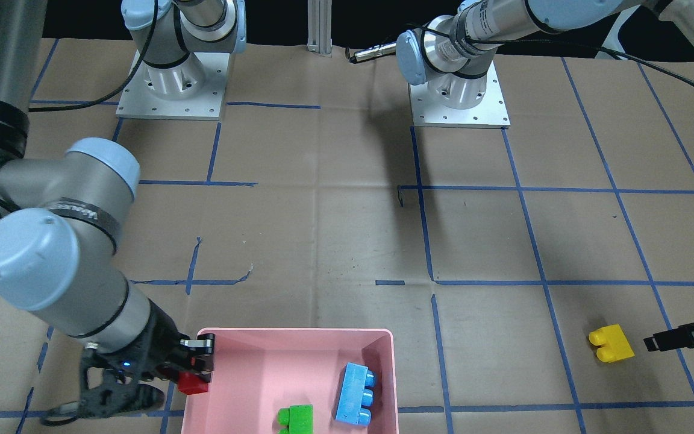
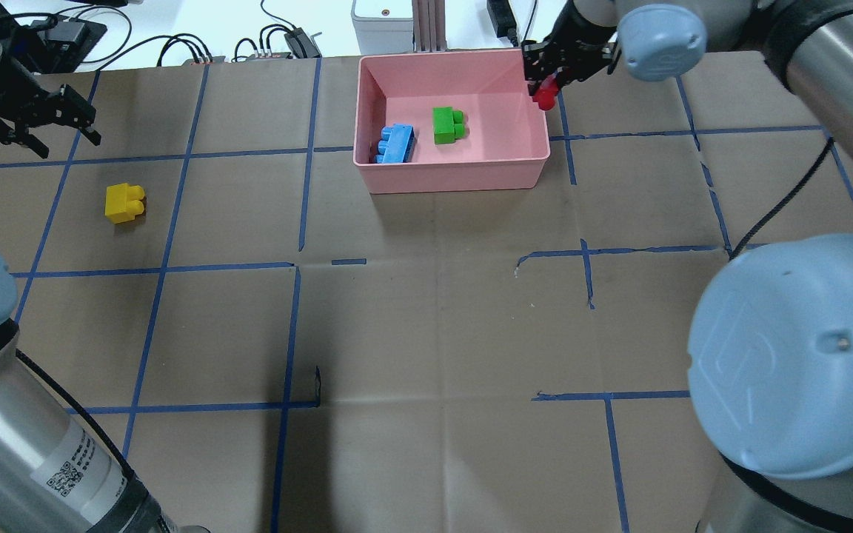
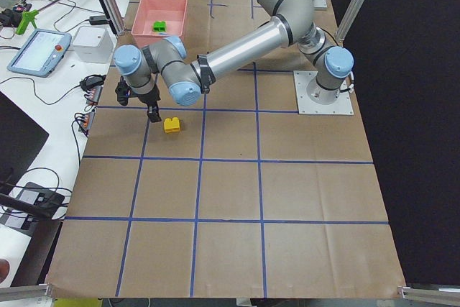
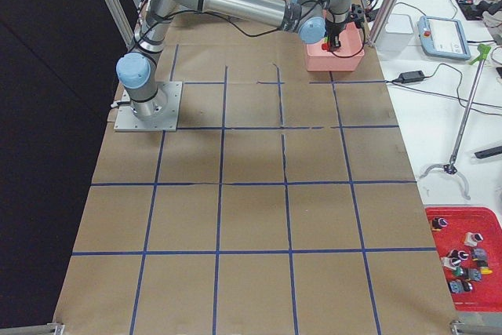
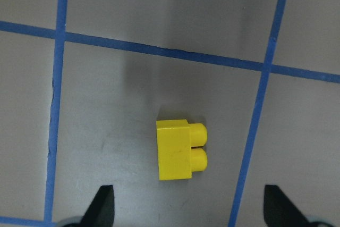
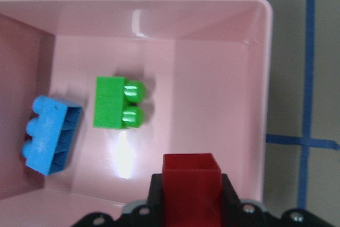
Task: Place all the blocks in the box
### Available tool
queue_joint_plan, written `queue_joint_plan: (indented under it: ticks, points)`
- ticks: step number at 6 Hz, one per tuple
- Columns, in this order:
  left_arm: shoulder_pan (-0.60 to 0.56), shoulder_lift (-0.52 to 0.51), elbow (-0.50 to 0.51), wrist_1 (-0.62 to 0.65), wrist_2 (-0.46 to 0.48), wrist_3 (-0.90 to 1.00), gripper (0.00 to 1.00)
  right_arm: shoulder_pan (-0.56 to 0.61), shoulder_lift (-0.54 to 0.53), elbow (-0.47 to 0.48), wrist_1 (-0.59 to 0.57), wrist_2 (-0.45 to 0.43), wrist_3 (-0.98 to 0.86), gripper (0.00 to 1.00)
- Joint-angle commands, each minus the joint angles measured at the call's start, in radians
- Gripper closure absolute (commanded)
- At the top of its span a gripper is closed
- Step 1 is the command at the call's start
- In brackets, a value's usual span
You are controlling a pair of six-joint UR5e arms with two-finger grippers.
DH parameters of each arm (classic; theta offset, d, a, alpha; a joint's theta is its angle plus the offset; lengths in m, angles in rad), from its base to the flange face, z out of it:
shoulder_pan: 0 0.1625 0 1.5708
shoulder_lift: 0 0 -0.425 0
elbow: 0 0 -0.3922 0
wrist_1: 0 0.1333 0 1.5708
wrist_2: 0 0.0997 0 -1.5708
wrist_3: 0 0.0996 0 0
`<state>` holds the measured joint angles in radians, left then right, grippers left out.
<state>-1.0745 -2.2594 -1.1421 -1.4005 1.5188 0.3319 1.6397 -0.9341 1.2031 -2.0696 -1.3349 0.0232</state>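
Desk: Blocks, where do they lie?

Me: Two are down in the box [image 2: 456, 178]. The green block [image 2: 447, 124] lies on its side near the middle of the floor. The blue block [image 2: 395, 143] is against the wall farthest from my right gripper [image 2: 545, 87]. Red block [image 6: 191, 176] is pinched between that gripper's fingers, hanging at the box's near rim. From the wrist view it sits just over the inner wall.

Desk: And yellow?

Me: Yellow block [image 5: 178, 150] is on the table [image 2: 426, 333], well apart from the box and lying on its side. It is below my left gripper [image 5: 189, 198] and just ahead of the fingertips, between two blue tape lines [image 5: 255, 126]. Fingers are spread wide, one tip to either side, nothing between them and nothing touching the block.
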Motion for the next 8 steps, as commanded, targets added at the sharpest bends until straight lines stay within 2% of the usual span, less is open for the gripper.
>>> queue_joint_plan:
  ticks: [1,2,3,4,6,7,8]
  points:
    - [0.002,-0.008,-0.112,0.137,-0.005,-0.011,0.02,0.104,0.111,-0.118,-0.063,0.005,0.201,0.95]
    - [0.002,-0.024,-0.146,0.184,-0.043,-0.017,0.02,0.107,0.124,-0.131,-0.061,0.005,0.205,0.94]
    - [-0.001,-0.038,-0.169,0.210,-0.052,-0.020,0.02,0.108,0.124,-0.131,-0.058,0.006,0.205,0.90]
    - [-0.001,-0.045,-0.182,0.210,-0.054,-0.020,0.02,0.109,0.126,-0.134,-0.046,0.003,0.202,0.02]
    - [0.004,-0.046,-0.209,0.212,-0.051,-0.017,0.03,0.108,0.126,-0.137,-0.047,-0.010,0.201,0.00]
    - [0.005,-0.046,-0.209,0.212,-0.052,-0.013,0.12,0.108,0.124,-0.137,-0.046,-0.012,0.199,0.00]
    - [0.005,-0.046,-0.202,0.212,-0.054,-0.011,0.33,0.108,0.123,-0.137,-0.044,-0.013,0.196,0.00]
